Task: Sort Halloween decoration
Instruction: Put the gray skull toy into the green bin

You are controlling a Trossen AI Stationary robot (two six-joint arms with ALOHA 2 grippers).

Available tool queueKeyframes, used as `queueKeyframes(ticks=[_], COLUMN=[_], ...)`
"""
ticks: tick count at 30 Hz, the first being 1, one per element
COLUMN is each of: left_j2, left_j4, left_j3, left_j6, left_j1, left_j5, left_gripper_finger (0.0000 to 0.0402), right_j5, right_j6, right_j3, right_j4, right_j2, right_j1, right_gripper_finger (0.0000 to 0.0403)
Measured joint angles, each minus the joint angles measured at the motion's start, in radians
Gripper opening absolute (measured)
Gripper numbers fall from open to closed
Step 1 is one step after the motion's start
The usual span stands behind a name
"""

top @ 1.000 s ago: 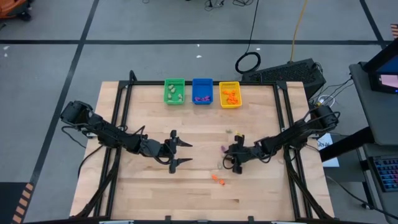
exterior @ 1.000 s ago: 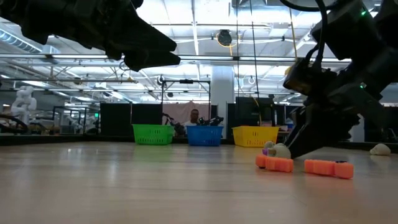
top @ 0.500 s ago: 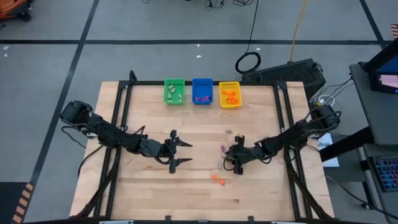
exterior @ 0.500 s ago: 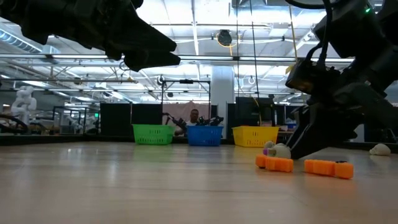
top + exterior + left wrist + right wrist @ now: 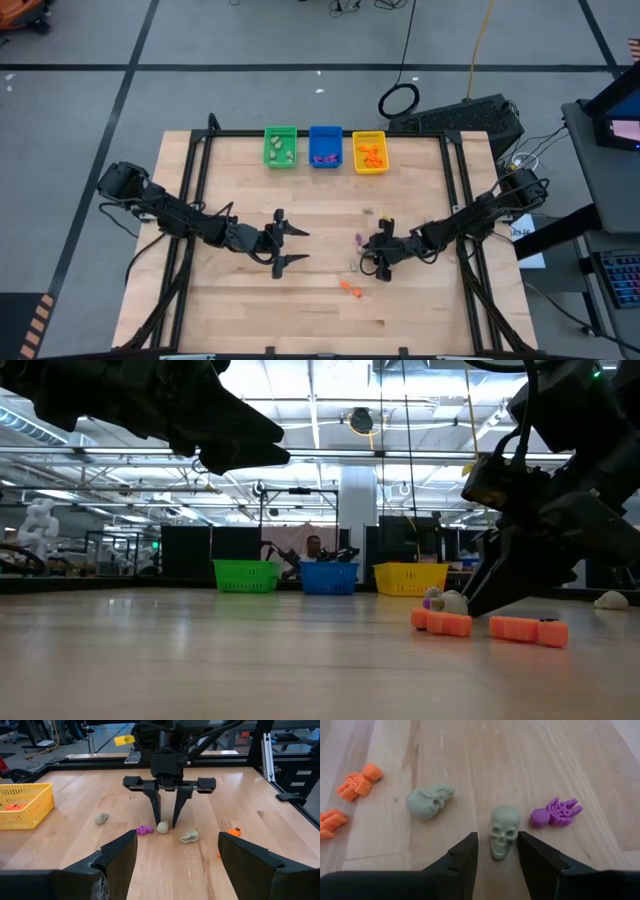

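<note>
- Because the pale skull (image 5: pixel 503 831) lies on the table between the right gripper's (image 5: pixel 497 851) parted fingers, not yet clamped, a pinch looks intended.
- Purple trinket (image 5: pixel 555 813) lies just beside one finger.
- Left gripper (image 5: pixel 284 241) waits spread, well apart.

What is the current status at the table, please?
Right pincer open, straddling pale skull on the table. Left pincer open, waiting mid-table. Purple skeleton close beside skull; second pale skull on its other side.

No text, label, brand, number or sign can be read in any view.
</note>
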Motion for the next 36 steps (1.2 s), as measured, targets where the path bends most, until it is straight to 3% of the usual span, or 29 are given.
queueKeyframes(ticks=[15,36], left_j2=[0.0,0.0], left_j4=[0.0,0.001], left_j3=[0.0,0.0], left_j6=[0.0,-0.048], left_j1=[0.0,0.0], left_j5=[0.0,0.0], left_gripper_finger=[0.0273,0.0273], right_j5=[0.027,0.022], right_j6=[-0.013,-0.048], right_j3=[0.0,-0.001], right_j4=[-0.003,0.072], right_j2=[0.0,0.0], right_j1=[0.0,0.0], right_gripper_finger=[0.0021,0.0019])
